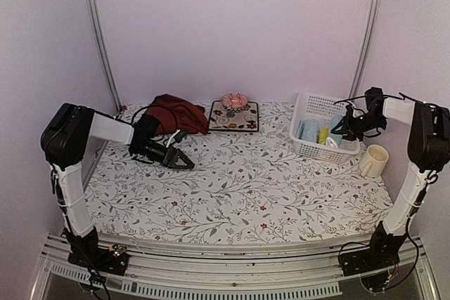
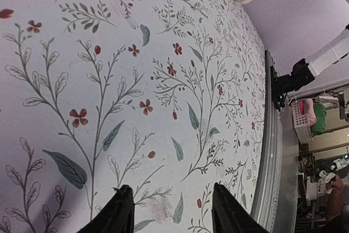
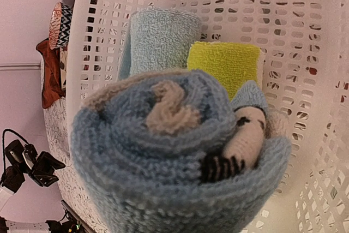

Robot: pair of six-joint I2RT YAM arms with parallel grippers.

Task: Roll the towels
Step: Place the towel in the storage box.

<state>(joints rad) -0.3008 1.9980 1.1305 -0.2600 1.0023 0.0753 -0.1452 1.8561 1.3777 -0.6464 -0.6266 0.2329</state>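
The right gripper (image 1: 349, 129) grasps the rolled blue towel (image 3: 180, 156) at the basket (image 1: 309, 147). The left gripper (image 1: 185, 162) hangs released and empty. The dark red towel (image 1: 174, 112) lies unrolled just behind it, nearer the left arm.

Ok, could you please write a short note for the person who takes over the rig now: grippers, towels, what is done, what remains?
Left gripper: open, empty, low over the table.
Right gripper: over the white basket, apparently closed on the rolled printed blue towel.
Done: pale blue towel and yellow towel are rolled and in the basket.
Left: put the printed roll in the basket; roll the dark red towel, heaped at the back left.
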